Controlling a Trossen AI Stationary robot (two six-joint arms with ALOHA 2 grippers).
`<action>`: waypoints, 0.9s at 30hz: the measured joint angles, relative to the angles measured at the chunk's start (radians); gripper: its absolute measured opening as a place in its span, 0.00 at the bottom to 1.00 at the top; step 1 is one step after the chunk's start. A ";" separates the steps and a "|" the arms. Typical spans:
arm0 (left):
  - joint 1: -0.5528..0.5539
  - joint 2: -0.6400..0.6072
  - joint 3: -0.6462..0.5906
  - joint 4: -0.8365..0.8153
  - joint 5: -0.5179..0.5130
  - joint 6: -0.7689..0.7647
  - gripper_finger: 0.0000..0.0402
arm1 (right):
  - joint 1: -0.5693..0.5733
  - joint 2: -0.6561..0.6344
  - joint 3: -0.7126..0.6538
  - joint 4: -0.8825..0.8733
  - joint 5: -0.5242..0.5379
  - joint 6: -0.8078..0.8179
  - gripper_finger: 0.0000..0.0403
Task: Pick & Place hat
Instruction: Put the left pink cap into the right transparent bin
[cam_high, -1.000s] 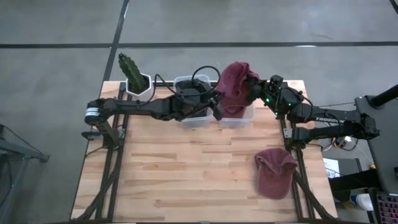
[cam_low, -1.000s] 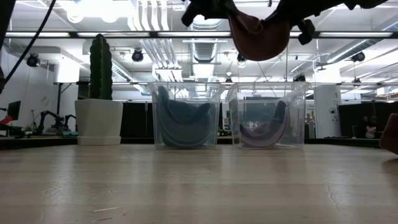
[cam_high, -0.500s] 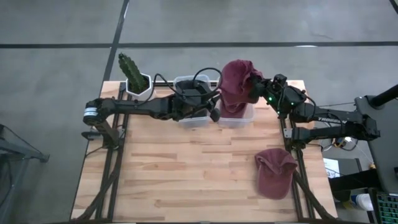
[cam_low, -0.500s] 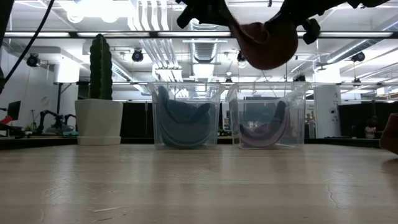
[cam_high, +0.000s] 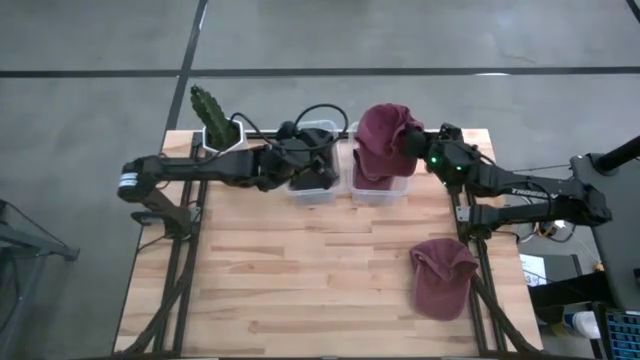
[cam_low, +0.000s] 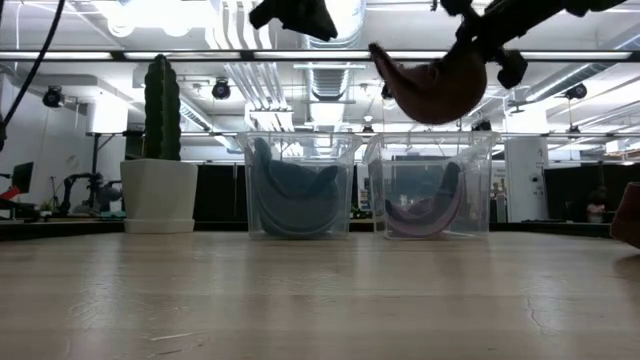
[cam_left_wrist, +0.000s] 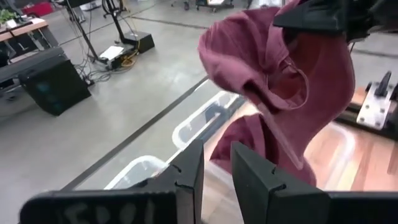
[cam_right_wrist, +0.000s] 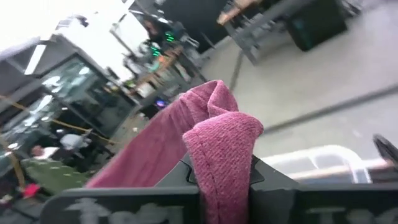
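The maroon hat (cam_high: 382, 142) hangs in the air above the right-hand clear bin (cam_high: 380, 183) at the far edge of the table (cam_high: 300, 280), bunched and drooping from one pinched fold. The right gripper (cam_right_wrist: 217, 177) is clamped on that fold — in its own wrist view the cloth stands up between the fingers as a thick doubled ridge. From table level the hat (cam_low: 432, 85) sags like a pouch over the bin (cam_low: 428, 186), which already has a hat inside.

Handling, as a judgement: soft, light, floppy cloth; no fragility, little slip risk against the pads. It will not keep shape, so a pinch on a doubled fold or the stiffer brim edge looks the best hold. On release it should drop loosely and may drape over the bin rim.

The left gripper (cam_left_wrist: 215, 163) sits over the left bin (cam_high: 312, 160), just beside the hat, fingers slightly apart and holding nothing.

A second maroon hat (cam_high: 442, 277) lies flat on the table near the right arm's base. A potted cactus (cam_high: 213, 118) stands at the far left corner.
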 joint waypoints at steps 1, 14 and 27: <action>0.000 -0.006 0.000 -0.021 0.000 0.000 0.18 | 0.000 0.012 0.000 -0.013 0.008 0.026 0.03; 0.000 -0.034 0.000 -0.196 0.002 -0.068 0.18 | -0.011 0.131 0.000 -0.025 0.065 0.105 0.06; 0.000 -0.050 -0.034 -0.216 0.002 -0.086 0.18 | -0.011 0.223 0.000 -0.024 0.069 0.152 0.07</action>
